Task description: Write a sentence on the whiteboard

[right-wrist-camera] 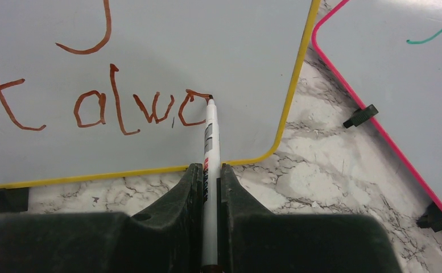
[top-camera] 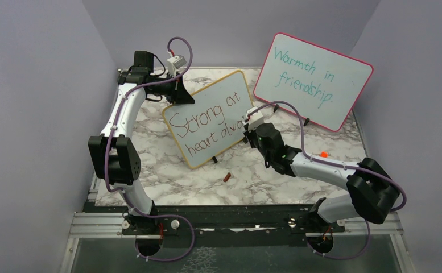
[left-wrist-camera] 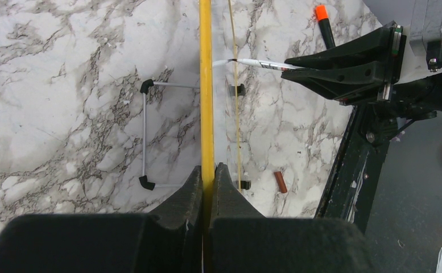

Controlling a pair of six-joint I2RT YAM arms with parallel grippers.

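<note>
The whiteboard [top-camera: 207,98] with a yellow frame stands tilted on the marble table. My left gripper [top-camera: 180,94] is shut on its upper left edge; in the left wrist view the jaws [left-wrist-camera: 207,168] pinch the yellow frame [left-wrist-camera: 206,85] edge-on. The sentence [top-camera: 207,122] in red-brown marker reads "Strong at heart alwa". My right gripper [top-camera: 251,116] is shut on a white marker [right-wrist-camera: 210,131], held pointing forward between the fingers [right-wrist-camera: 208,168]. The marker's tip touches the board at the top right of the last "a" [right-wrist-camera: 193,108].
A pink-framed board [top-camera: 315,79] with teal writing leans at the back right, its black feet [right-wrist-camera: 360,115] close to the yellow board's corner. A red-brown cap [top-camera: 226,177] lies in front of the whiteboard. An orange-tipped marker [top-camera: 324,153] lies at the right.
</note>
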